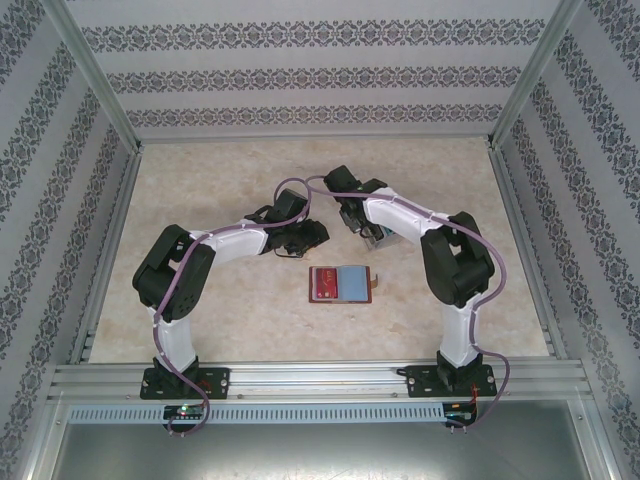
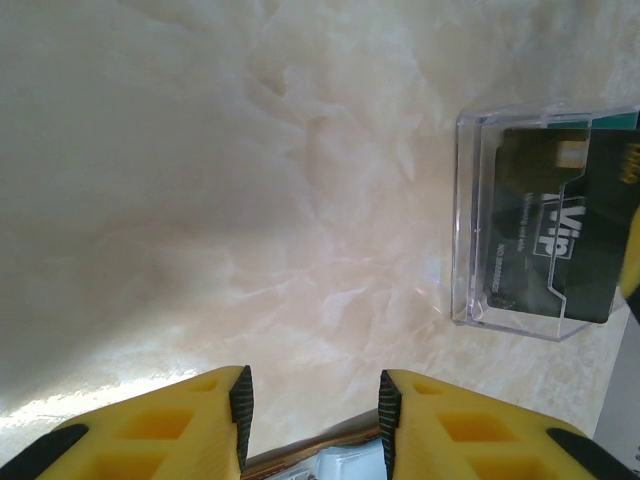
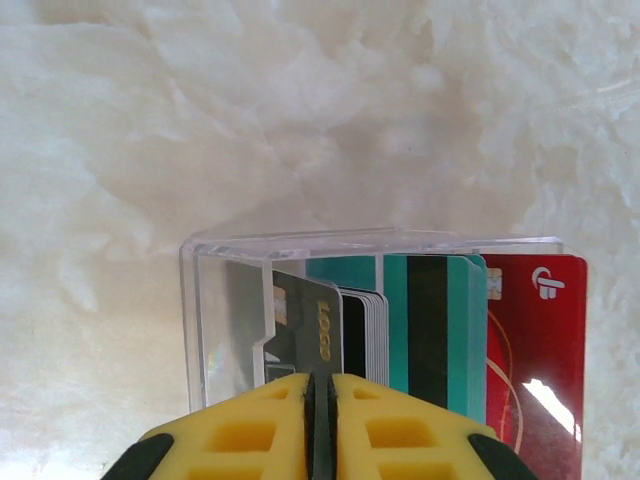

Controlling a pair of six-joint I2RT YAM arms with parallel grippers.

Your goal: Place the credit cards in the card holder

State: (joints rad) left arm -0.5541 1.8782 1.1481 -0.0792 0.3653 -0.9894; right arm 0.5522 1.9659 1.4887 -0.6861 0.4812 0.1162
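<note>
The card holder [image 1: 341, 284] lies open and flat on the table between the arms, with a red card and a light blue side showing in it. Its brown edge [image 2: 304, 454] shows just below my left gripper [image 2: 312, 400], which is open over bare table with nothing between its fingers. My right gripper [image 3: 321, 385] is nearly shut above a dark grey credit card [image 3: 310, 330] that stands in the clear plastic tray [image 3: 370, 240]. Beside that card in the tray stand a white-edged stack, teal credit cards [image 3: 430, 320] and a red credit card [image 3: 535, 340].
In the left wrist view the clear tray [image 2: 470, 230] sits to the right with a dark card inside. Patterned walls and metal rails [image 1: 300, 375] enclose the marbled tabletop [image 1: 220, 180]. Both arms bend inward over the middle of the table.
</note>
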